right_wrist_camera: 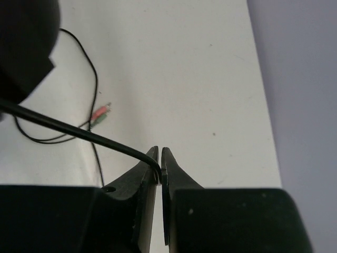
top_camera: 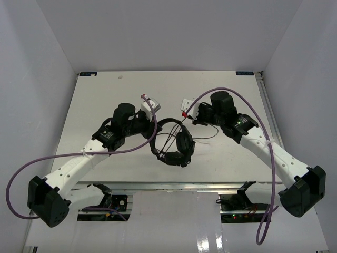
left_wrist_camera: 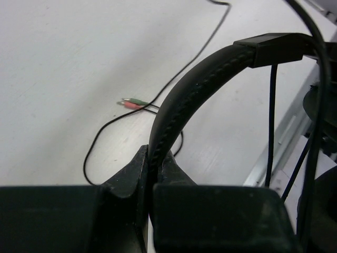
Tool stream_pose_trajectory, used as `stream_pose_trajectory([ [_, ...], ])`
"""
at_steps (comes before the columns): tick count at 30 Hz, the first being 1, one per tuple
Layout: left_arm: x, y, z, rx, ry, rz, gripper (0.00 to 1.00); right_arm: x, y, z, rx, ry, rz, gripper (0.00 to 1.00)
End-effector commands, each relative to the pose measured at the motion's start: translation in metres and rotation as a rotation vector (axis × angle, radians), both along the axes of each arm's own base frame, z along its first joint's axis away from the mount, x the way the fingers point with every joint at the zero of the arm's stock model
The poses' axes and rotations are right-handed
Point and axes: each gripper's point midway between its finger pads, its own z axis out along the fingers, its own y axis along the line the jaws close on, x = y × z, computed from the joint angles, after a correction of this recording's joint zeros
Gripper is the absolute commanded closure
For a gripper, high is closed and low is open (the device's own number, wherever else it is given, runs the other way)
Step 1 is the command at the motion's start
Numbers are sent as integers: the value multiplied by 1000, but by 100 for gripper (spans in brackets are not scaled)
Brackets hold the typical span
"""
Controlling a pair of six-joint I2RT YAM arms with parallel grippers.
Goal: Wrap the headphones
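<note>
The black headphones (top_camera: 178,143) hang above the table's middle, with the earcups (top_camera: 184,141) low and the headband (top_camera: 169,122) arched up. My left gripper (top_camera: 156,125) is shut on the padded headband (left_wrist_camera: 200,79); its jaws (left_wrist_camera: 152,158) pinch the band partway along. My right gripper (top_camera: 190,120) is shut on the thin black cord (right_wrist_camera: 79,132), pinched at its fingertips (right_wrist_camera: 159,158). The cord runs taut from there toward a dark earcup (right_wrist_camera: 26,42). The rest of the cord (left_wrist_camera: 174,79) lies loose on the table and ends in the red and green plugs (left_wrist_camera: 131,103), which also show in the right wrist view (right_wrist_camera: 100,113).
Purple robot cables (top_camera: 68,155) loop off both arms. White walls close in the table on the left, back and right. A metal rail (top_camera: 267,105) runs along the table's right edge. The near edge (top_camera: 174,184) lies just below the headphones.
</note>
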Motion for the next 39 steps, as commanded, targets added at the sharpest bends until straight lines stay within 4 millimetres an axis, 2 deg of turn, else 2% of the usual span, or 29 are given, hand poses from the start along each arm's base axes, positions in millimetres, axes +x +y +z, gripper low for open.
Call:
stream_pose_trajectory([
  [1,-43,-14,44,-130,-23,-161,100,-15,26,6,214,192,151,89],
  [5,-50,-12,75,-188,-51,-153,100,-44,40,5,353,430,311,87],
  [9,-47,-13,110,-234,-82,-125,100,-76,51,16,478,596,499,80],
  [11,-41,-11,118,-234,-81,-89,100,-89,53,17,527,704,535,72],
  [13,-36,-10,132,-247,-87,-54,100,-93,55,15,560,743,556,65],
  [15,-30,-9,154,-272,-108,-19,100,-94,57,12,588,750,579,62],
  [18,-18,-8,181,-319,-113,58,100,-99,59,8,610,819,583,62],
  [20,-8,-7,189,-342,-102,107,100,-102,60,7,622,852,587,62],
  [22,2,-6,214,-399,-111,167,100,-109,61,6,635,870,601,62],
  [25,19,-2,240,-478,-111,271,100,-116,62,2,643,871,602,63],
  [32,59,23,278,-637,-140,549,100,-128,60,3,671,853,581,66],
  [39,87,45,308,-752,-198,742,100,-135,56,5,706,823,565,71],
])
